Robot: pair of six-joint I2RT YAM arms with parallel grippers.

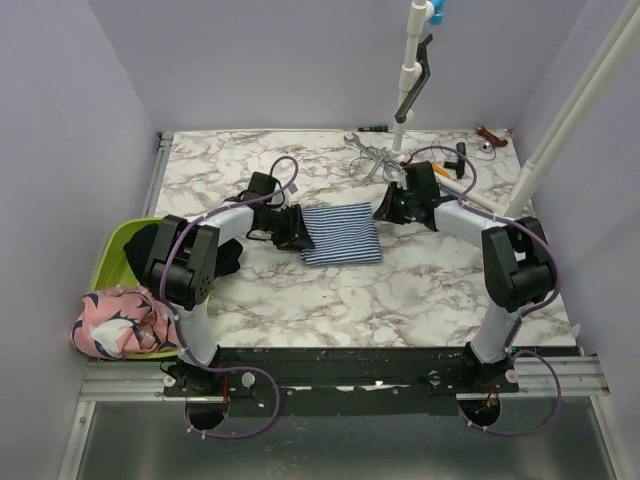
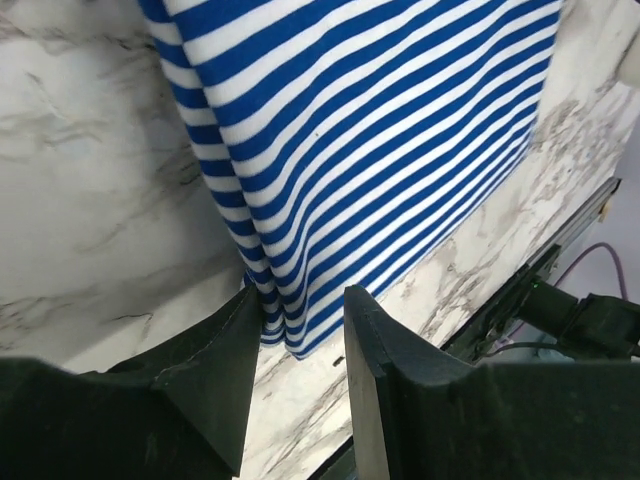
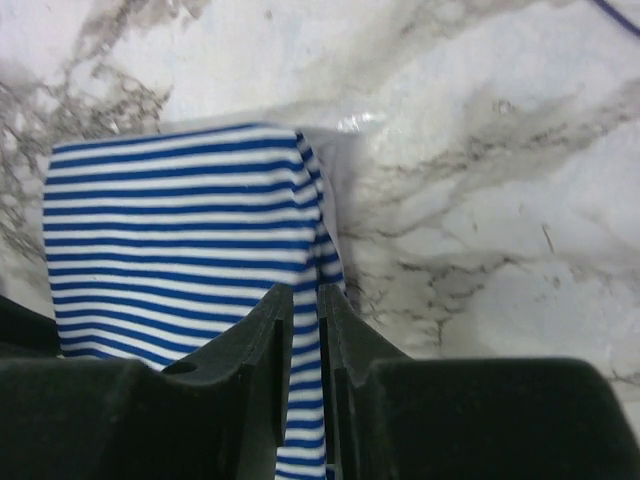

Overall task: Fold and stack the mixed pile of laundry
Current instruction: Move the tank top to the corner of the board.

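Over the striped garment's edge, my right tool [image 3: 305, 292] is slightly open; my left tool [image 2: 298, 300] straddles its corner, apart.

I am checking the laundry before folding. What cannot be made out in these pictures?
Black garment: top view, the left arm covers most of it.
Striped cloth: left wrist view, cut off by the top edge.
Small red item at the back: top view, too small to name.

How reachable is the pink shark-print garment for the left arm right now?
Probably yes, though not straight away. The pink garment lies over the green basin's near corner beside the left arm's base, uncovered. But the left gripper straddles the striped garment's corner and must back off first.
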